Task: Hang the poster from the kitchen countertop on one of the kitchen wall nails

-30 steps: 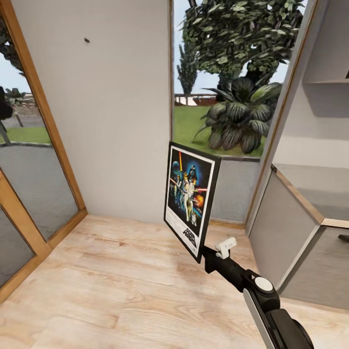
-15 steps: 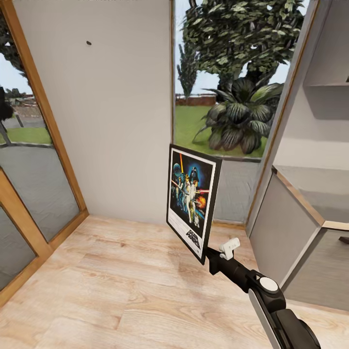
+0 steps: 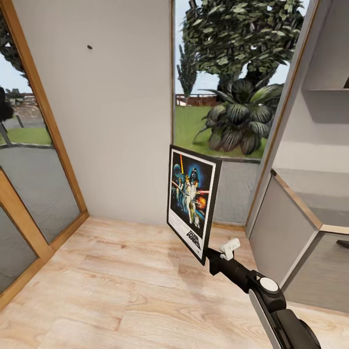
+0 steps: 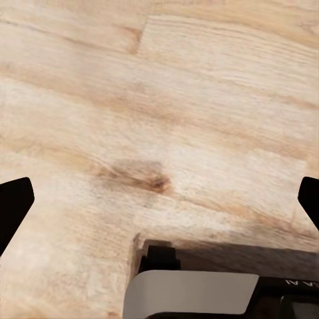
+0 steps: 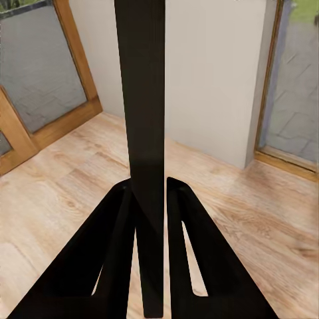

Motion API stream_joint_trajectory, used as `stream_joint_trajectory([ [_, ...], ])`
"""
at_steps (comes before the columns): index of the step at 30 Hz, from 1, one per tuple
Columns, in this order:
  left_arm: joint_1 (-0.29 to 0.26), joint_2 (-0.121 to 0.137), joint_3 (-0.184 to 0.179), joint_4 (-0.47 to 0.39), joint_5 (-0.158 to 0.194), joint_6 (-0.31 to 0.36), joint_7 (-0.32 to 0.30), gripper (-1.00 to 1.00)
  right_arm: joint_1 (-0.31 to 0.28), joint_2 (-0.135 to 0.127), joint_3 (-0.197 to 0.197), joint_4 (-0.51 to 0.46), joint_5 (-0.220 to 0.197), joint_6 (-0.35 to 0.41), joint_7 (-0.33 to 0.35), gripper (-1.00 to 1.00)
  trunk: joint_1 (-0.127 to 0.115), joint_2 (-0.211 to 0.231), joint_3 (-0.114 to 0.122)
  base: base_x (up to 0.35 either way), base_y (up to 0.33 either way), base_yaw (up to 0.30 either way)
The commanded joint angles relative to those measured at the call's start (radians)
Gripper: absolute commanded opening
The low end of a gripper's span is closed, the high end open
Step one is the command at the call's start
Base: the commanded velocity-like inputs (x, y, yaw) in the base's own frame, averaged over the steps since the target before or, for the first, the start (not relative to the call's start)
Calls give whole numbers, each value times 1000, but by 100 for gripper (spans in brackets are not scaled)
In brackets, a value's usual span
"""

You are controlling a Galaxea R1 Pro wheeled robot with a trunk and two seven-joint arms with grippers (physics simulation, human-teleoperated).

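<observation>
Looking down from the head camera, you have the poster (image 3: 192,202) held up in the air by your right gripper (image 3: 207,254), which pinches its lower right corner. It stands nearly upright, leaning a little, with its printed face turned toward the camera and the logo at the bottom. Behind it rises a plain pale grey wall (image 3: 116,111), and high on that wall, well apart from the poster and off to its upper left, sits the wall nail (image 3: 89,47), a tiny dark dot. To the right of the wall a window (image 3: 228,77) shows trees and grass outside. A wood-framed glass door (image 3: 29,160) runs along the left side, and a grey cabinet with a pale wood edge (image 3: 295,218) stands at the right. Light wooden floor (image 3: 121,286) lies below everything.

Your left wrist camera looks straight at the wooden floor (image 4: 159,133). The two dark fingertips (image 4: 13,209) of your left gripper (image 4: 159,206) sit at opposite edges of the picture, spread wide with nothing between them.

Your right wrist camera sees the poster (image 5: 143,119) edge-on as a dark vertical strip. The two black fingers (image 5: 109,259) of the right gripper (image 5: 150,199) are pressed against either side of it, clamped on the frame. Beyond lie the grey wall (image 5: 212,73), the glass door (image 5: 40,73) and the floor (image 5: 252,226).
</observation>
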Motion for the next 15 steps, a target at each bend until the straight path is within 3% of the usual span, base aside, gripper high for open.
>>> stream_joint_trajectory([
  [1,0,0,1,-1,0,0,-1,100,-1,-1,1,-1,-9,8,2,-100,-4,7,2,0,0,0],
  [5,0,0,2,-2,-1,0,-1,100,-1,-8,-9,1,-9,8,47,-100,-19,35,15,0,0,0],
  [7,0,1,2,-2,-1,0,-1,100,-1,-19,-35,2,-9,7,85,-100,-27,49,21,0,0,0],
  [10,0,1,2,-2,-1,0,-1,100,-1,-36,-157,3,-8,7,224,-100,-38,70,31,0,0,0],
  [11,0,1,2,-2,-1,0,-1,100,-1,-38,-180,3,-7,7,256,-100,-42,77,34,0,0,0],
  [12,0,1,2,-2,-2,0,-1,100,-1,-41,-229,3,-5,6,346,-100,-46,84,37,0,0,0],
  [15,0,1,2,-1,-2,0,-1,100,-1,-43,-260,3,-3,5,411,-100,-58,105,46,0,0,0],
])
